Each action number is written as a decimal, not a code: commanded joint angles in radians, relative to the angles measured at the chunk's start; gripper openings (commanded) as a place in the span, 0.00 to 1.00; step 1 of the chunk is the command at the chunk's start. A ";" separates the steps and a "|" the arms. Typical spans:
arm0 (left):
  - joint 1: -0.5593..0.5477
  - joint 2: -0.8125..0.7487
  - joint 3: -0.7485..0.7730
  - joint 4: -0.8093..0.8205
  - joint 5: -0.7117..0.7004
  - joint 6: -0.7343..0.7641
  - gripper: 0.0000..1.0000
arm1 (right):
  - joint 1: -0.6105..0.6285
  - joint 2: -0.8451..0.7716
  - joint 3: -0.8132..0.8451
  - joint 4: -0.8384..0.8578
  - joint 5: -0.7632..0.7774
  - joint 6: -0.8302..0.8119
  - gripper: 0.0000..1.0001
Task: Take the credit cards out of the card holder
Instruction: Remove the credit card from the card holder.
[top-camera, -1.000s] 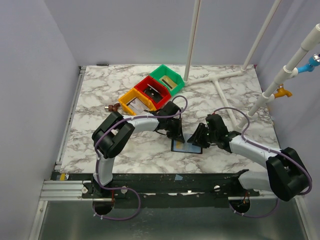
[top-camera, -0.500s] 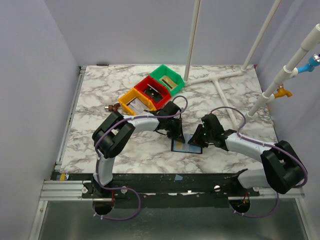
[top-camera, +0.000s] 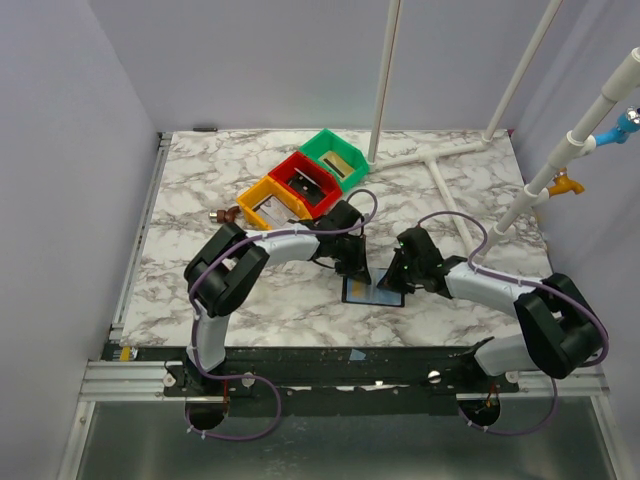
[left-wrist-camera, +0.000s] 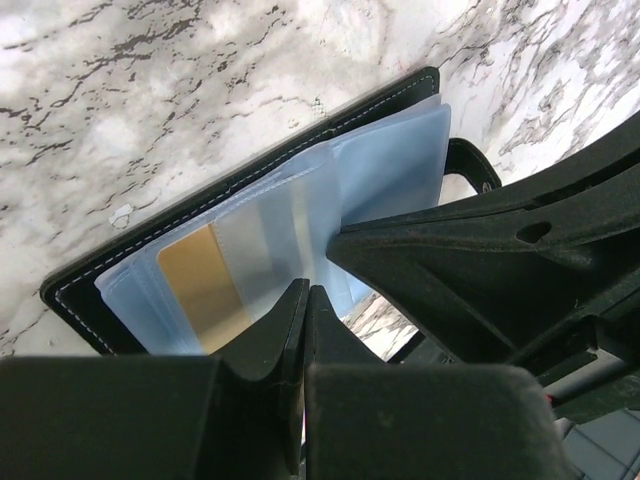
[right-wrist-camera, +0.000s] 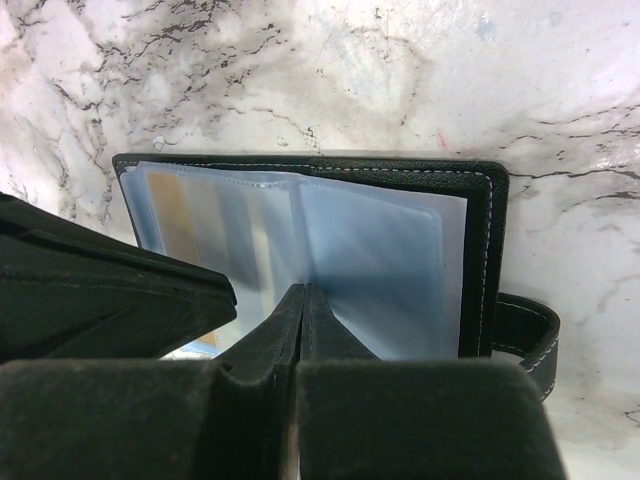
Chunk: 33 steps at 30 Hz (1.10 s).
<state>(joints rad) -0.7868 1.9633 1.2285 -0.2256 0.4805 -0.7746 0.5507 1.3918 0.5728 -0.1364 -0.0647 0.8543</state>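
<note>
Left gripper (left-wrist-camera: 305, 292): fingers pressed together with no gap showing, tips down on the clear sleeves (left-wrist-camera: 390, 165). We cannot tell whether a leaf is nipped between them.
Right gripper (right-wrist-camera: 303, 295): likewise closed to a thin line, with its tip at the middle fold of the sleeves.
Card holder (top-camera: 372, 292): open and flat on the table (top-camera: 200, 190), directly under both sets of tips and between the two grippers.
Credit cards: the tan-gold card (left-wrist-camera: 205, 285) sits in a pocket just left of the left tips. We cannot pick out the pale one for sure (a lighter strip beside the gold may be it).
Handling: we judge the cards light, stiff and slick. The sleeves look thin and floppy, and the light holder is likely to slide unless pinned.
Where to take hold: we would grip a card's exposed short edge at the pocket mouth while the other gripper presses the cover down.
Hidden: each wrist view is half blocked by the other gripper. The pocket openings are hard to make out, and the strap (right-wrist-camera: 525, 325) is cut off.
</note>
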 joint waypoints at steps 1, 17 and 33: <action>0.003 -0.070 0.012 -0.046 -0.054 0.032 0.00 | 0.008 0.034 0.013 -0.049 0.061 -0.015 0.01; 0.051 -0.048 -0.038 -0.056 -0.082 0.080 0.00 | 0.008 0.053 -0.016 -0.026 0.058 -0.001 0.01; 0.046 0.022 0.011 -0.057 -0.083 0.080 0.00 | 0.007 0.061 -0.035 -0.016 0.052 0.002 0.01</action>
<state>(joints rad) -0.7353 1.9388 1.2095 -0.2741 0.3988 -0.7143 0.5507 1.4071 0.5774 -0.1272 -0.0650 0.8635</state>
